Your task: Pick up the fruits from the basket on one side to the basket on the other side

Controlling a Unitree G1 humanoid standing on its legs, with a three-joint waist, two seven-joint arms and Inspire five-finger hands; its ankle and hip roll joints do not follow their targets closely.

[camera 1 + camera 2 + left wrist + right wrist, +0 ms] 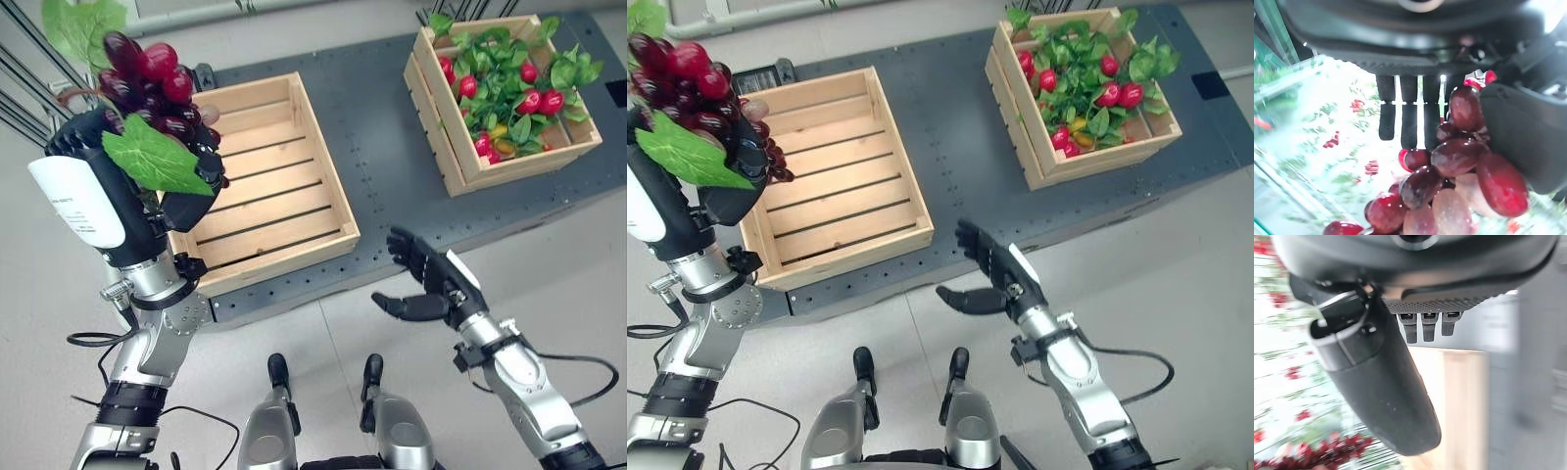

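Left eye view: left hand (132, 201) clenched round a grape bunch (147, 83), raised at the far-left corner of the empty crate (269, 176), which lies just right of it. Right eye view: right hand (994, 274) relaxed, fingers spread, off the desk's (960, 147) near edge; full crate (1083, 93) far right. Left wrist view: grapes against the thumb (1525, 137).

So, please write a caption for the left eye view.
Left hand lifts a grape bunch beside the empty wooden crate; right hand open.
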